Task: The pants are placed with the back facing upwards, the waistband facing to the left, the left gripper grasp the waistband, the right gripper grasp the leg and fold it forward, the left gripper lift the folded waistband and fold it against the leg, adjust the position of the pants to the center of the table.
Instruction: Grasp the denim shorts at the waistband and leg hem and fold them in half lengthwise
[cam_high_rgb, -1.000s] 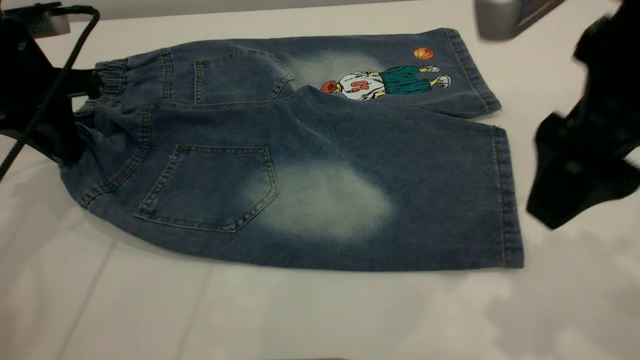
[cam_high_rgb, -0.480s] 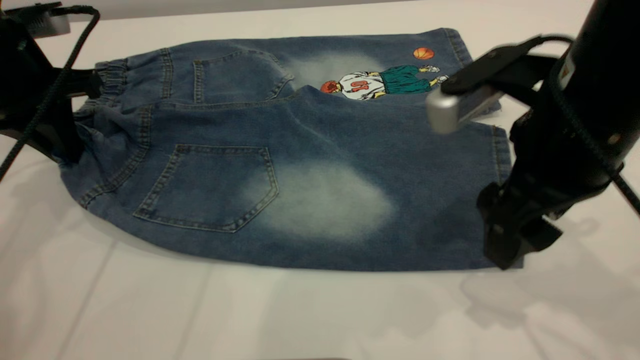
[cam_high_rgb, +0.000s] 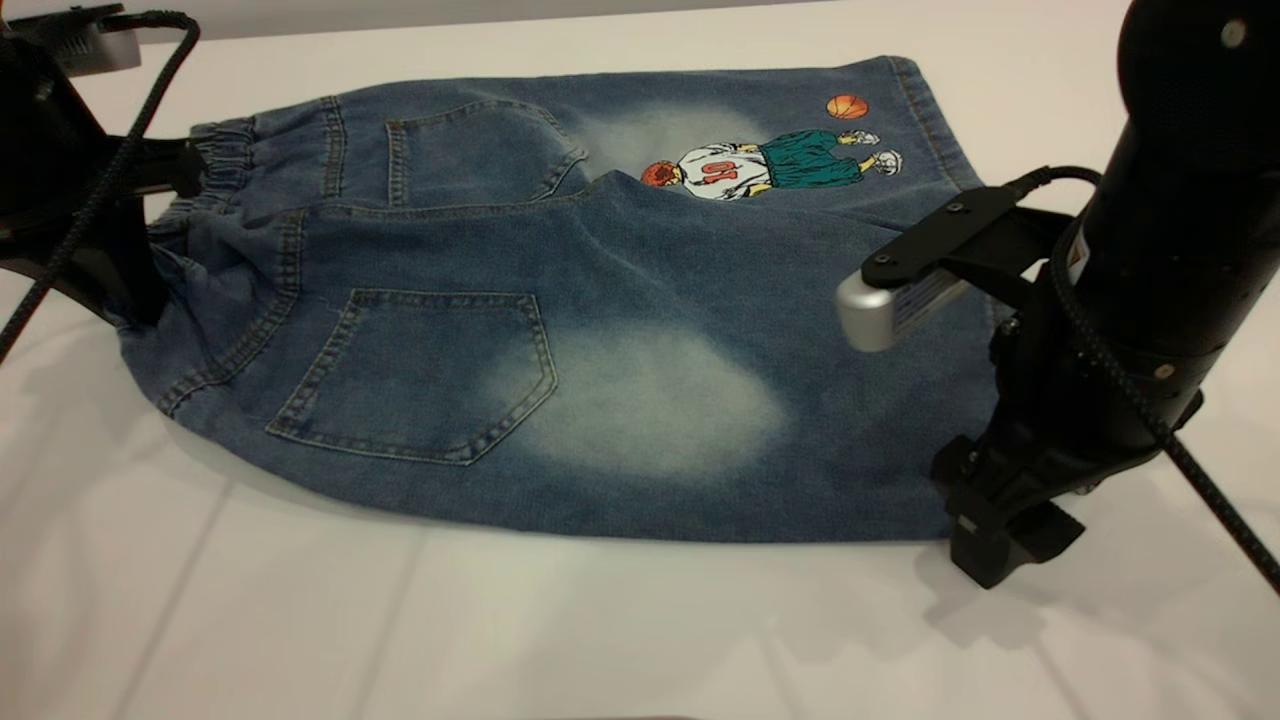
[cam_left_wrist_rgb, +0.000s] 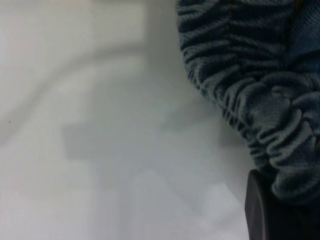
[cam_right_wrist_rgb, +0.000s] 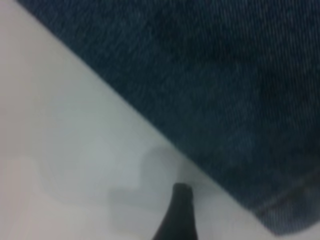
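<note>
The pants (cam_high_rgb: 600, 300) lie back-up on the white table (cam_high_rgb: 500, 630), waistband (cam_high_rgb: 222, 150) to the left and the cartoon-print leg at the far side. My left gripper (cam_high_rgb: 135, 290) is at the left end, shut on the gathered waistband (cam_left_wrist_rgb: 260, 100). One black finger (cam_left_wrist_rgb: 260, 210) presses against the ruched denim. The plain leg (cam_high_rgb: 700, 400) with its pale patch lies nearest the camera. My right gripper (cam_high_rgb: 990, 545) stands open at that leg's near hem corner. One fingertip (cam_right_wrist_rgb: 181, 210) rests on the table just beside the leg (cam_right_wrist_rgb: 210, 90); the other finger is hidden.
The right wrist's silver camera block (cam_high_rgb: 880, 310) hangs over the hem. A black cable (cam_high_rgb: 1180, 460) trails off the right arm and another loops off the left arm (cam_high_rgb: 110, 170). Bare table runs along the front, and its far edge (cam_high_rgb: 500, 20) lies behind the pants.
The right arm has swung in from the right and come down to the plain leg's near hem corner. The left gripper and the pants have not moved.
</note>
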